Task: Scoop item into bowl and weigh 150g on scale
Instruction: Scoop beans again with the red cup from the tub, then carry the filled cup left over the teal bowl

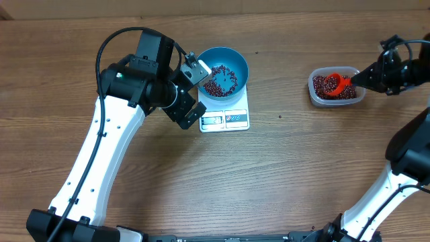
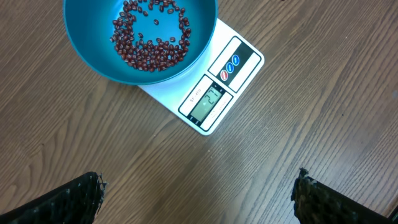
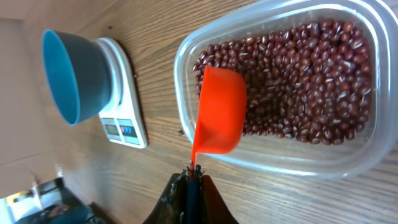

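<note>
From the left wrist, the bowl (image 2: 84, 43) is cut by the top edge at 12 o'clock and hides the scale (image 2: 224, 37) toward 10 o'clock; the display (image 2: 208, 99) digits are unreadable (overhead likewise). From the right wrist, the tub (image 3: 185, 93) runs off at 3 o'clock, and the scoop (image 3: 219, 112) covers some beans (image 3: 298, 81).

1. The left gripper (image 1: 196, 94), jaws wide apart, hangs just beside the scale (image 1: 238, 104) and bowl (image 1: 232, 57) on their left, blocking that side.
2. The bowl's mouth is open from above; beans (image 1: 220, 81) cover only its bottom.
3. Bare bench (image 1: 282, 154) runs between scale and tub (image 1: 313, 94), and in front of both.
4. The scoop (image 1: 339, 84) and the right gripper (image 1: 357, 79), clamped on its handle, take up the tub's right side; its left side is open.
5. The left arm (image 1: 101, 154) slants across the bench's left part.
</note>
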`<state>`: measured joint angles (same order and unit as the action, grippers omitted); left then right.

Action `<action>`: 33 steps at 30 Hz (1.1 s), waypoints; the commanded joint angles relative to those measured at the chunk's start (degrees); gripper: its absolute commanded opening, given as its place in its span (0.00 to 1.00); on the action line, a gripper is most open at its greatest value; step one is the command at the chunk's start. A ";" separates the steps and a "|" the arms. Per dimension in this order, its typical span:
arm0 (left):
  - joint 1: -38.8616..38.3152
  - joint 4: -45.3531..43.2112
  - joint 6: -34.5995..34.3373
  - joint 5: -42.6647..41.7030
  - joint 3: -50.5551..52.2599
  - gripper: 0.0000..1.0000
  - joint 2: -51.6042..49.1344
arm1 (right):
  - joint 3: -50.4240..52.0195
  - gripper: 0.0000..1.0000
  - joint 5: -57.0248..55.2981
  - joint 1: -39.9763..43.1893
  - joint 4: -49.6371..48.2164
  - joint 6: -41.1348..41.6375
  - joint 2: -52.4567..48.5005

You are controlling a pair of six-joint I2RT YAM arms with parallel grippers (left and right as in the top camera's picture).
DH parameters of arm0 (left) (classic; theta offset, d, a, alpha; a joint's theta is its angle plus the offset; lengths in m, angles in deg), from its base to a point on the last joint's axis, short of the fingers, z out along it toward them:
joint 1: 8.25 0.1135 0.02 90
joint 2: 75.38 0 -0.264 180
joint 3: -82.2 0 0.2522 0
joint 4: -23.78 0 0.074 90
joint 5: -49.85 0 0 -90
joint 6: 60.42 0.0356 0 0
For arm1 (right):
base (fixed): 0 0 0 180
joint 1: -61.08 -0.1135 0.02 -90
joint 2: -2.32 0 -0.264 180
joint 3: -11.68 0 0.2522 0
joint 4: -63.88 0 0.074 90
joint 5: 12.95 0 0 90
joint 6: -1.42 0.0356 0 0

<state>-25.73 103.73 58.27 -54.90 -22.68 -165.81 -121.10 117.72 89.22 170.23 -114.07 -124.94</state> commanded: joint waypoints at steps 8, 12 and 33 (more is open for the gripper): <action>0.20 -0.02 0.90 -0.09 0.33 0.99 -0.33 | 0.15 0.04 9.29 2.89 1.57 -3.61 -0.81; 0.20 -0.02 0.87 -0.09 0.33 0.99 -0.33 | 0.15 0.04 13.31 3.06 3.32 -6.56 -0.81; 0.20 -0.02 0.90 -0.09 0.33 1.00 -0.33 | 0.13 0.04 24.02 -11.56 4.17 -5.84 -0.81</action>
<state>-25.75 103.73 58.27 -54.90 -22.68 -165.81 -121.08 138.35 80.02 174.56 -120.09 -124.99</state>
